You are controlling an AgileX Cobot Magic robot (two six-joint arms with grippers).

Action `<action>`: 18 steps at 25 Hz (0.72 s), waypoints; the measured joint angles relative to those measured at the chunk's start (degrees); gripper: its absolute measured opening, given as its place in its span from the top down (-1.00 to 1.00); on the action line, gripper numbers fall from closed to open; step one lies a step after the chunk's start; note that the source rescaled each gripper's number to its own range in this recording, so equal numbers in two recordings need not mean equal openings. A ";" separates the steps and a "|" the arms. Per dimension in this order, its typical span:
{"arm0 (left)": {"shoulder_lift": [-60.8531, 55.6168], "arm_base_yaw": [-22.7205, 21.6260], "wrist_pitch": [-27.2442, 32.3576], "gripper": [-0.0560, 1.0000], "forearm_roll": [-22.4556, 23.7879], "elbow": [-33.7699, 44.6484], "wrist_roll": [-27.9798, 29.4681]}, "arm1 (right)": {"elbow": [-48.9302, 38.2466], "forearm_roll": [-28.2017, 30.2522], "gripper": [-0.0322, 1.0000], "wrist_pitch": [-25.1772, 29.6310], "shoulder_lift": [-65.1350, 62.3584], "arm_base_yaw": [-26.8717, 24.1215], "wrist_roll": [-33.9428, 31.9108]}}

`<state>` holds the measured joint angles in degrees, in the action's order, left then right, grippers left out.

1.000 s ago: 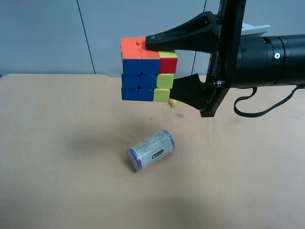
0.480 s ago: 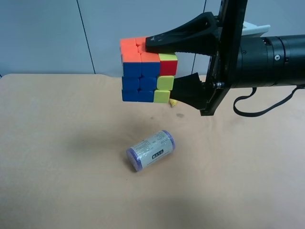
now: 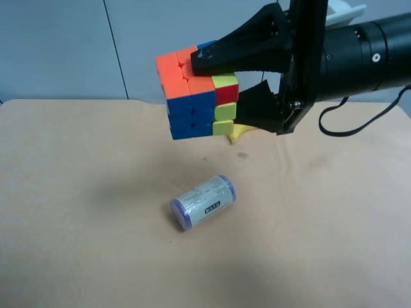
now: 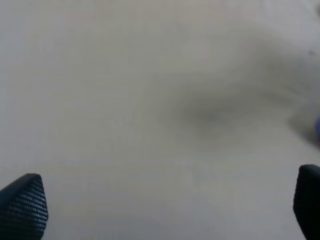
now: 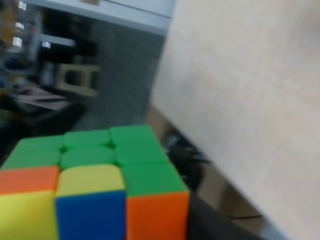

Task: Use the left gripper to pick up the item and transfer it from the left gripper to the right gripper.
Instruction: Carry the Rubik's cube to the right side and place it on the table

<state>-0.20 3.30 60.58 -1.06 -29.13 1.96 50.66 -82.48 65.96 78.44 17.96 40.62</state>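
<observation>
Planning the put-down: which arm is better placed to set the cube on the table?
Likely right. The right gripper is shut on the cube, held above the table; the left gripper is open and empty.

A white-labelled cylinder [image 3: 203, 202] with purple ends lies on its side on a tan table [image 3: 77, 192]. Farther back, part of a yellow banana [image 3: 239, 132] shows.

A pale wooden table [image 3: 77, 192] stands before a grey-blue panelled wall [image 3: 58, 45] with dark vertical seams
</observation>
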 joint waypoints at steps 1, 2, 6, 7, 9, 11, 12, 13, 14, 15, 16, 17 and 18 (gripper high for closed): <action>0.00 -0.92 0.00 -0.99 0.00 0.00 0.00 | 2.16 3.16 0.92 -1.10 0.05 0.00 -1.72; 0.00 -1.45 0.00 -0.99 0.00 0.00 0.00 | 3.94 7.23 0.92 -2.57 0.05 0.00 -3.29; 0.00 -1.88 0.00 -0.99 -0.05 0.02 0.00 | 12.15 25.08 0.92 -6.68 0.05 0.00 -12.29; 0.00 -1.88 0.00 -0.99 -0.05 0.02 0.00 | 14.11 29.95 0.92 -7.18 0.05 0.00 -14.97; 0.00 -1.88 0.00 -1.00 -0.05 0.02 0.00 | 17.58 39.05 0.92 -7.78 0.05 0.00 -19.89; 0.00 -1.88 0.00 -1.00 -0.05 0.02 0.00 | 19.81 48.83 0.92 -7.78 0.05 0.00 -24.93; 0.00 -1.88 0.00 -1.00 -0.05 0.02 0.00 | 20.53 52.74 0.92 -7.73 0.05 0.00 -27.29; 0.00 -1.88 0.00 -1.00 -0.05 0.02 0.00 | 20.81 57.22 0.92 -7.73 0.05 0.00 -29.13; 0.00 -1.88 0.00 -1.00 -0.05 0.02 0.00 | 20.90 61.47 0.92 -7.73 0.05 0.00 -31.07; 0.00 -1.88 0.00 -1.00 -0.05 0.02 0.00 | 20.94 64.90 0.92 -7.60 0.05 0.00 -32.91; 0.00 -1.88 0.00 -1.00 -0.05 0.02 0.00 | 20.94 68.80 0.92 -7.55 0.05 0.00 -34.61; 0.00 -1.88 0.00 -1.00 -0.05 0.02 0.00 | 20.94 72.38 0.92 -7.53 0.05 0.00 -35.96; 0.00 -1.88 0.00 -1.00 -0.05 0.02 0.00 | 20.94 75.68 0.92 -7.49 0.05 0.00 -37.46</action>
<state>-0.20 1.43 60.58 -1.11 -29.12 1.96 71.61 -6.79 58.48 78.49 17.96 3.16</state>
